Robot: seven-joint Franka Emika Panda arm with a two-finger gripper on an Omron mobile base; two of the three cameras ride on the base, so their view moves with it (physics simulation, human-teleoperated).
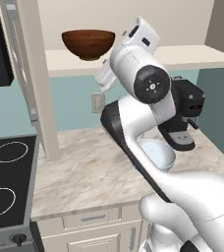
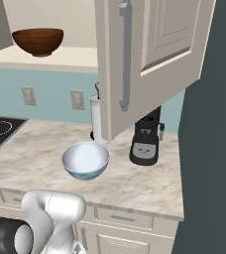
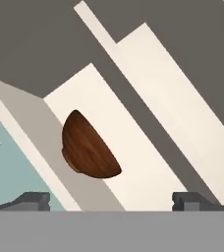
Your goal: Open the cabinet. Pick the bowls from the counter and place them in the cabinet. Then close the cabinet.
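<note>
Gripper (image 3: 111, 199) spread wide, empty, aimed at brown bowl (image 3: 87, 147) resting on cabinet shelf (image 1: 192, 56). White bowl (image 2: 85, 159) on counter (image 2: 30, 149), coffee machine (image 2: 145, 139) just right of it, open cabinet door (image 2: 149, 54) overhanging both.

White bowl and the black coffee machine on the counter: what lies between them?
Bare counter. In the right base view, nothing stands between the white bowl and the coffee machine; the open cabinet door hangs above that stretch.

Glossy white rounded arm (image 1: 182, 192) links, dark joint bands, black round cap with small marks.
</note>
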